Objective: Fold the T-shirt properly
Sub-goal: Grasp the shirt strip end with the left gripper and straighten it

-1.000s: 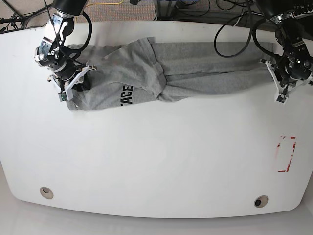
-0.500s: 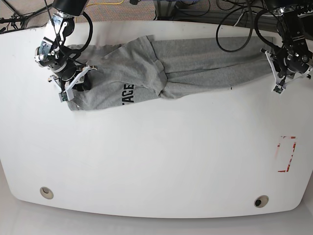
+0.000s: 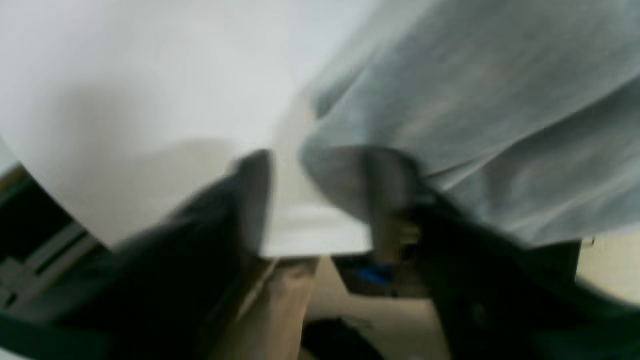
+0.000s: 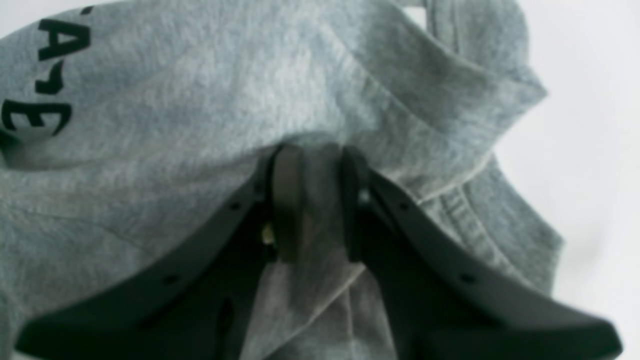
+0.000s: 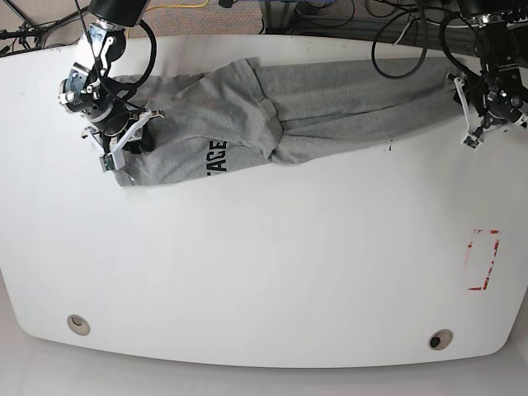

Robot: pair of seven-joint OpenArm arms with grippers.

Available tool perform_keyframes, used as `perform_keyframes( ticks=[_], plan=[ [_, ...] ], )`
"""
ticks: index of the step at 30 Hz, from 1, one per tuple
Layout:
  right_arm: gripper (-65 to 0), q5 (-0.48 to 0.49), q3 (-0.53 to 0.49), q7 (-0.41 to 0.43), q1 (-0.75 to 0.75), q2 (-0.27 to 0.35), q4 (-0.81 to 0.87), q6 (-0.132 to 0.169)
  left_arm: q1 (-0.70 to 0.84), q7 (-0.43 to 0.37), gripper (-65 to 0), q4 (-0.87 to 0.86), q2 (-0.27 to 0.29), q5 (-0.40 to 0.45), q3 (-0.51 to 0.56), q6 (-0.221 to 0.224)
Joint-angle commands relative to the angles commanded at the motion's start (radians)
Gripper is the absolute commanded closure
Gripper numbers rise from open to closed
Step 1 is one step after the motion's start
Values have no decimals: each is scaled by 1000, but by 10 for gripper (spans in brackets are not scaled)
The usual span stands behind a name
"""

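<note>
Left wrist view: heavily blurred. The left gripper [image 3: 320, 200] stands with its jaws parted. One dark finger [image 3: 250, 200] lies over the bare white worktop [image 3: 125, 100]; the other is against a rounded edge of the grey T-shirt [image 3: 475, 100]. Whether cloth is actually pinched there cannot be told through the blur. The worktop edge runs just behind the fingers.

Right wrist view: the right gripper [image 4: 315, 200] is closed on a bunched fold of the T-shirt [image 4: 200, 150], with grey cloth pressed between the two pads [image 4: 286, 200]. Black letters [image 4: 40, 100] show at the upper left of the fabric. A ribbed hem and a folded sleeve edge lie to the right, against white worktop [image 4: 590, 125].

Base view: the T-shirt [image 5: 330, 107] lies stretched in a long band across the far part of the white worktop [image 5: 264, 272], twisted and gathered near its middle, with black lettering [image 5: 214, 157] facing up left of the twist. The right gripper [image 5: 124, 136] sits at the left end of the garment, on the cloth. The left gripper [image 5: 472, 115] is at the far right end of the garment, near the worktop edge. A red-outlined rectangle [image 5: 483, 260] marks the worktop at near right, well apart from the shirt. Two round fittings [image 5: 78, 323] sit near the near edge.
</note>
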Motion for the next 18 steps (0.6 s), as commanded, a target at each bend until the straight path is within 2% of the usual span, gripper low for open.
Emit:
perform_keyframes(
  ticks=[6,8,15,18],
  plan=[
    [-122,0,0,0,0,-2,0,0,-34,29,-357,44,0,-29,-5,0],
    [-122,0,0,0,0,-2,0,0,-49,71,-357,86,0,-84,-5,0],
    [-122,0,0,0,0,-2,0,0,-5,71,-353,160,2,-325,2,0],
    [-122,0,0,0,0,-2,0,0,12,71,-351,160,3,-382,2,0]
  ],
)
